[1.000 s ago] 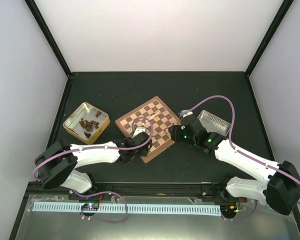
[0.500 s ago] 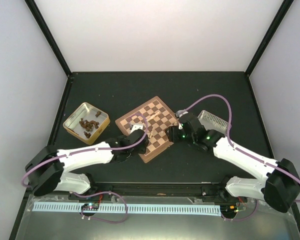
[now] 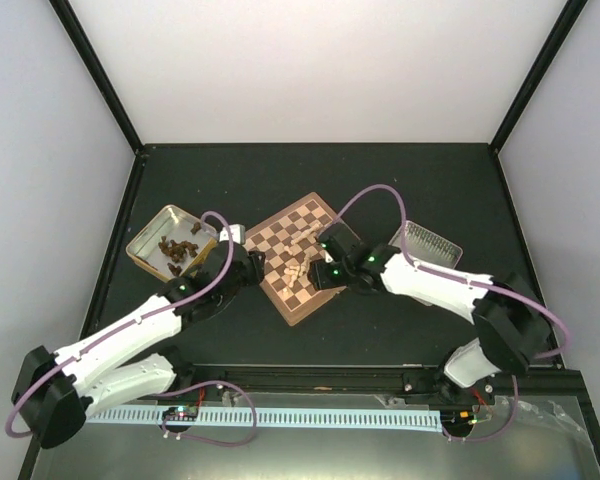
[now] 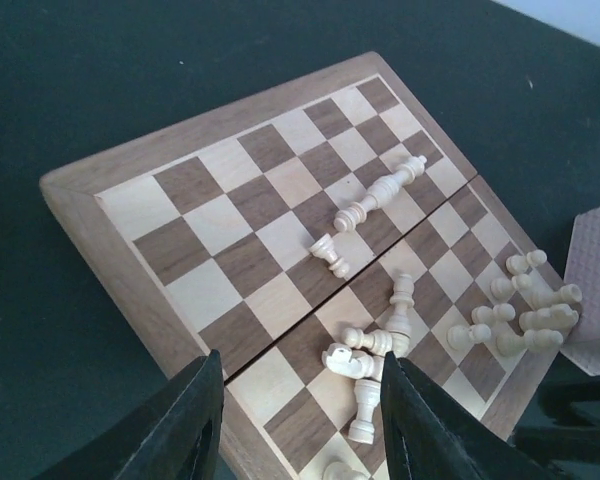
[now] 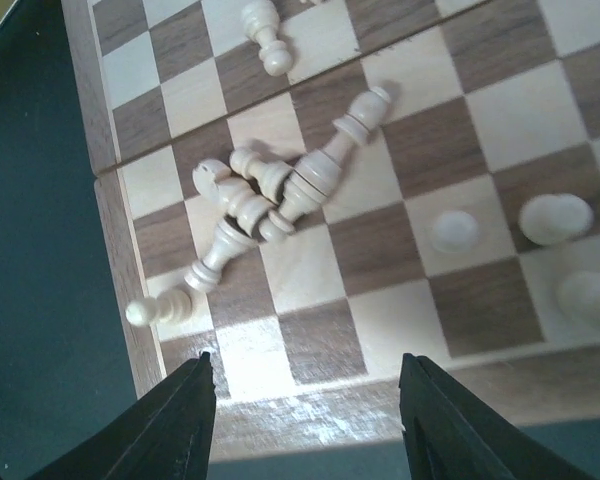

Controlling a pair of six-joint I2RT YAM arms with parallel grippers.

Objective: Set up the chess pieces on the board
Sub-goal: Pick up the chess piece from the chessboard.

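Note:
The board (image 3: 276,240) lies tilted in the middle of the table. Several cream chess pieces (image 3: 298,268) lie toppled on it, with more standing near its right side. My left gripper (image 3: 250,262) is open and empty at the board's left edge. In the left wrist view it (image 4: 302,400) hovers over the rim, with a heap of fallen pieces (image 4: 375,345) just ahead. My right gripper (image 3: 320,270) is open and empty over the board's near right part. In the right wrist view it (image 5: 305,400) frames the rim, with a pile of fallen pieces (image 5: 270,200) beyond.
A gold tin (image 3: 145,250) holding dark brown pieces stands left of the board. A silver metal tin (image 3: 428,243) lies right of it and shows at the right edge of the left wrist view (image 4: 595,280). Black rails border the table.
The left gripper moved from the board's near corner to its left edge. The right gripper moved left from the board's right side over the board. Fallen cream pieces now show mid-board.

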